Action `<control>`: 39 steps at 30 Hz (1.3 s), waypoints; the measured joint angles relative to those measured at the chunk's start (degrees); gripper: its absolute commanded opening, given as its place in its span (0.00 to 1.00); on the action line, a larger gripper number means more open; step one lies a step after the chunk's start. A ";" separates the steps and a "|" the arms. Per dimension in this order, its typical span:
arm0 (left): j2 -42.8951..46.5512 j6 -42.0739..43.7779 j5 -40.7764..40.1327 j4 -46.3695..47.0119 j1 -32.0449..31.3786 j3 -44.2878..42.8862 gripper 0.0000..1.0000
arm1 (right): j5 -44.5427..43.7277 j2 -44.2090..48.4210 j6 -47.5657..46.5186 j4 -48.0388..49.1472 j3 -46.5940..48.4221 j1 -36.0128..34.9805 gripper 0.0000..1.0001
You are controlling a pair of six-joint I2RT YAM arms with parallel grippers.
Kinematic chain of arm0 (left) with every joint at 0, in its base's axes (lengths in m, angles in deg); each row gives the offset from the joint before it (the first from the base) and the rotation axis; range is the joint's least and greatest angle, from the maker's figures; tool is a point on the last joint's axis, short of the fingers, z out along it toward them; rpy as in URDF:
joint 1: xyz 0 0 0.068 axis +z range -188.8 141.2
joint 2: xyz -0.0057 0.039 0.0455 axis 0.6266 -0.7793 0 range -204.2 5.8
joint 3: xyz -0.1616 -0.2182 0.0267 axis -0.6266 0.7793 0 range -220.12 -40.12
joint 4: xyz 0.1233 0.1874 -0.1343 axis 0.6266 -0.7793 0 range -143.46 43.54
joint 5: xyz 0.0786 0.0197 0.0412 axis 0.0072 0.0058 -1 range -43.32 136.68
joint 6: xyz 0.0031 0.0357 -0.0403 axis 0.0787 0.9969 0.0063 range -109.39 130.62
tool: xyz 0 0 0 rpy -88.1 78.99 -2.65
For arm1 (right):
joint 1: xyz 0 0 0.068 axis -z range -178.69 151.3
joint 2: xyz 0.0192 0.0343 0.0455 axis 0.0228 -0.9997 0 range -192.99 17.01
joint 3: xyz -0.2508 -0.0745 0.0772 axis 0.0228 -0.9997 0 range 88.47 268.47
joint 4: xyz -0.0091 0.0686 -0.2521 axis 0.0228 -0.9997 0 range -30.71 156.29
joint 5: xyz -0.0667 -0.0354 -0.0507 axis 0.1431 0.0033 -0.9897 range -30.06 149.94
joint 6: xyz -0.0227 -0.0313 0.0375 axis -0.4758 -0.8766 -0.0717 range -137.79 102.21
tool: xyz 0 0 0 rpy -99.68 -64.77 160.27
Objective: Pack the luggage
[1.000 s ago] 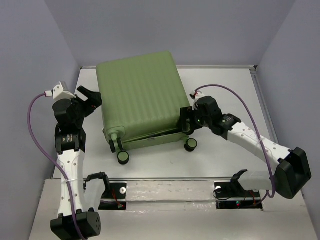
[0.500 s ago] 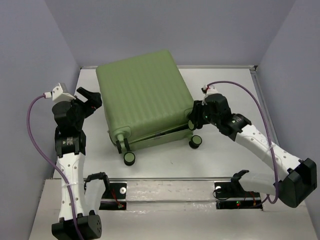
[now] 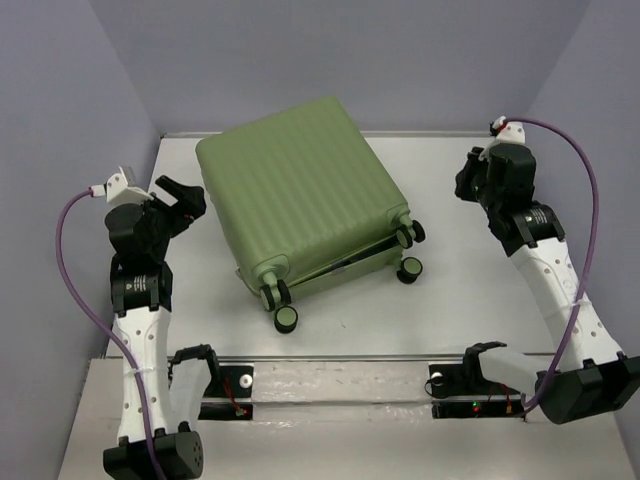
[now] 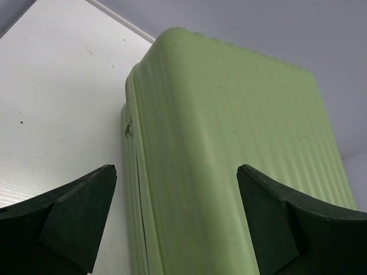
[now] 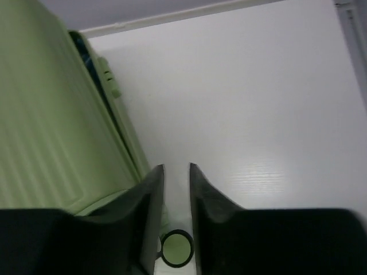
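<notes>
The luggage [image 3: 300, 190] is a light-green ribbed suitcase lying flat and skewed on the white table [image 3: 450, 310], its shells almost together, with black wheels [image 3: 286, 319] toward me. My left gripper [image 3: 183, 197] stands open beside its left edge. In the left wrist view that gripper [image 4: 175, 189] frames the luggage [image 4: 229, 143] and its side seam without touching. My right gripper [image 3: 468, 180] hangs apart at the right, clear of the case. In the right wrist view its jaws [image 5: 176, 172] are nearly together with nothing between them, above one wheel [image 5: 176, 248]; the luggage [image 5: 51, 132] is at left.
Grey-blue walls enclose the table on three sides. A raised rim [image 3: 520, 190] runs along the right edge. Two small black brackets [image 3: 195, 357] sit on the front rail near the arm bases. Bare table [image 5: 258, 114] lies right of the case.
The luggage has turned, its wheeled end swinging to the right. My right arm has drawn back from the case to the far right and its jaws have closed. The left arm has not moved.
</notes>
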 measured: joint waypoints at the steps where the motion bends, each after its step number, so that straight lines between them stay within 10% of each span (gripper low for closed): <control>1: -1.31 -0.07 -0.02 0.02 0.00 -0.31 0.99 | 2.67 -0.17 0.42 0.02 -0.50 0.11 0.50; 5: -9.73 -0.68 -0.26 0.46 0.00 -5.16 0.99 | 11.91 3.28 2.14 0.66 -6.45 -3.63 0.56; 7: -16.41 -1.25 -0.20 1.42 0.00 -11.56 0.99 | 14.10 6.47 3.26 1.05 -9.92 -10.10 0.10; 11: -35.36 -1.57 0.00 1.68 0.00 -29.16 0.91 | 16.94 11.37 5.51 2.38 -16.06 -22.82 0.07; 15: -50.47 -1.07 2.01 0.48 0.02 -44.39 0.46 | 16.98 12.24 7.34 5.57 -22.45 -28.06 0.07; 16: -53.77 -0.72 2.89 0.20 0.02 -47.23 0.21 | 16.87 12.02 7.78 6.29 -24.11 -28.57 0.07; 18: -60.39 -0.17 5.40 -1.31 0.02 -53.68 0.07 | 16.81 11.78 8.41 7.19 -26.47 -29.09 0.07; 29: -89.26 3.04 15.10 -6.56 -3.45 -86.01 0.06 | 12.79 3.69 10.01 18.01 -29.62 -29.18 0.07; 39: -86.23 6.47 19.41 8.39 -9.88 -64.30 0.06 | 5.62 -3.82 9.22 17.53 -25.18 -28.28 0.07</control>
